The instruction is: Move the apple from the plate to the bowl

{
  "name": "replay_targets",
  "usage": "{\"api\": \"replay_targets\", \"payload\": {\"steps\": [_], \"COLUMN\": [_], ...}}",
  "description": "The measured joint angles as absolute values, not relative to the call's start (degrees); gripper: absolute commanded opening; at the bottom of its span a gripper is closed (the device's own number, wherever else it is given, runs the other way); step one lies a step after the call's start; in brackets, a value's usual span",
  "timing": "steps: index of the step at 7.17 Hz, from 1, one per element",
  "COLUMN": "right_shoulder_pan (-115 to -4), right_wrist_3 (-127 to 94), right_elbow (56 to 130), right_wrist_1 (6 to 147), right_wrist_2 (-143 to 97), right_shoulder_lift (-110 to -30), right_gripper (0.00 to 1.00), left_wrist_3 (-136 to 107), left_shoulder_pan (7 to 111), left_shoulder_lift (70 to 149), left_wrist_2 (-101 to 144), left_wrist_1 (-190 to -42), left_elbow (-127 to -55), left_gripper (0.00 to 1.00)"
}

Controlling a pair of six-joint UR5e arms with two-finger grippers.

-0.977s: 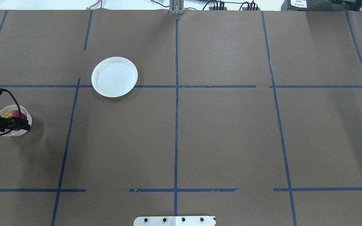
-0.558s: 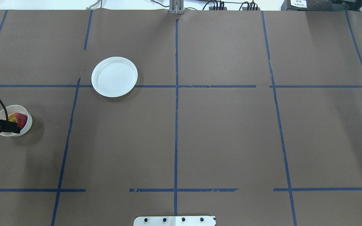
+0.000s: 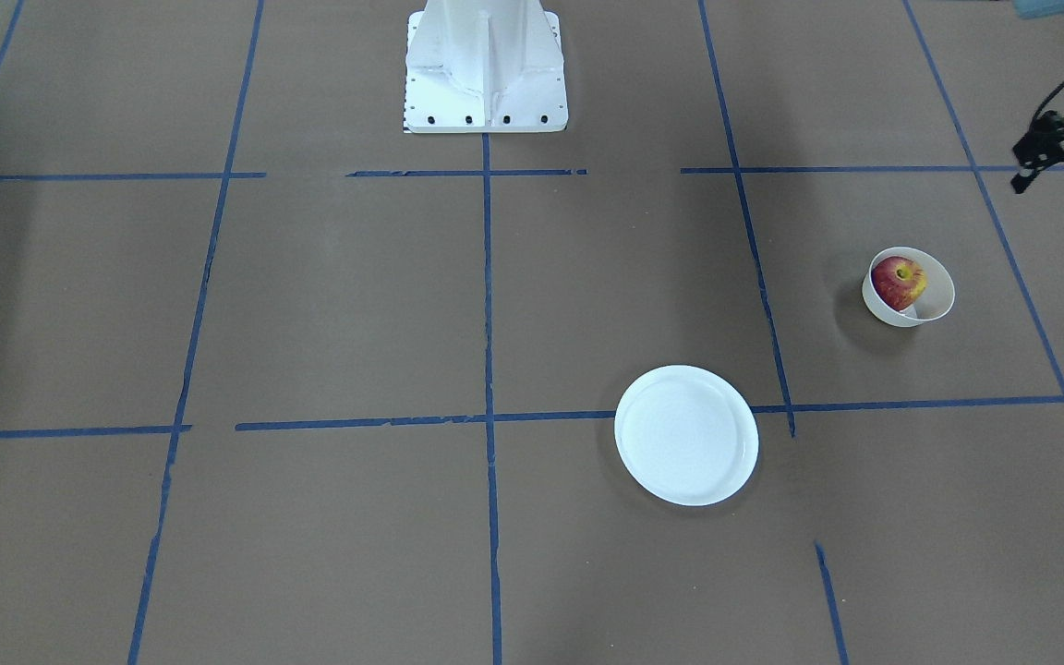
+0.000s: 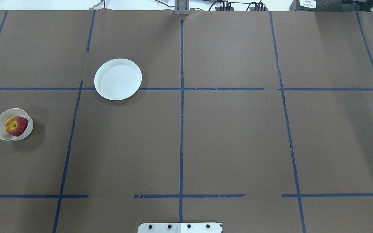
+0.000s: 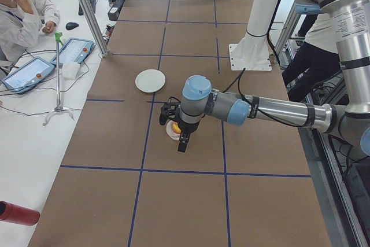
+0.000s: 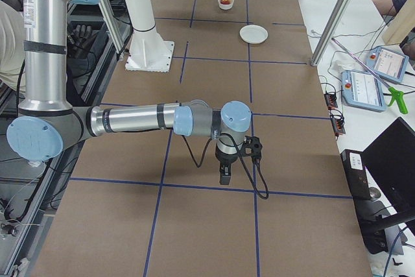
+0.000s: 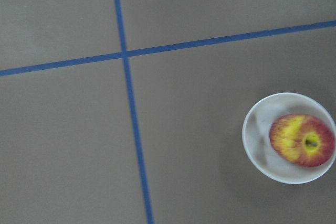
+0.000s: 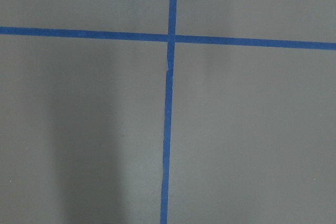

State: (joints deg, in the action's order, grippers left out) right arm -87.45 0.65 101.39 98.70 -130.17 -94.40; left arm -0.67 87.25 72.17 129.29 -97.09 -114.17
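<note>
Left end effector (image 3: 1057,183) hangs off past the bowl (image 4: 28,131), toward the robot's side of the counter (image 4: 231,139) and out by its left end. From across the counter its two black fingers look spread apart, with nothing between them. It is clear of the bowl and touches neither it nor the fruit. Its wrist camera looks straight down and catches the bowl in the lower right corner of that view, beside a crossing of blue tape lines (image 4: 181,129).

The apple (image 4: 16,126) sits inside the bowl, red with a yellow patch, its stem dimple turned upward. It takes up most of the bowl and rests against the inner wall. The bowl stands upright on the brown paper, near the left end of the counter.

The plate (image 4: 118,79) lies flat and well apart from the bowl, farther from the robot and more toward the middle. Its near edge overlaps one of the tape lines, and its whole white face shows.

The right end effector (image 6: 224,174) points down over the counter's other end, far from both dishes. It shows only from the side camera, so I cannot tell whether its fingers are apart or together. Its wrist camera sees only brown paper and a tape crossing.
</note>
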Motion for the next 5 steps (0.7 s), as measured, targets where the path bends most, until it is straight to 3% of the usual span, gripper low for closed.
{"api": "replay_targets", "payload": {"steps": [2,5], "right_shoulder_pan": [-87.5,-87.5], "right_wrist_3": [0.6,0.6], "right_elbow": [101.4,101.3], "right_wrist_1": [98.7,98.7], "right_wrist_2": [-130.2,-130.2], "right_shoulder_lift": [-94.4,-94.4], "right_gripper": [1.00,1.00], "left_wrist_3": [12.2,14.0], "left_shoulder_pan": [96.0,97.6], "left_shoulder_lift": [74.5,75.0], "left_wrist_2": [130.1,134.3], "left_wrist_1": [-86.7,-78.4], "left_elbow": [-109.0,-107.1], "left_gripper": [1.00,1.00]}}
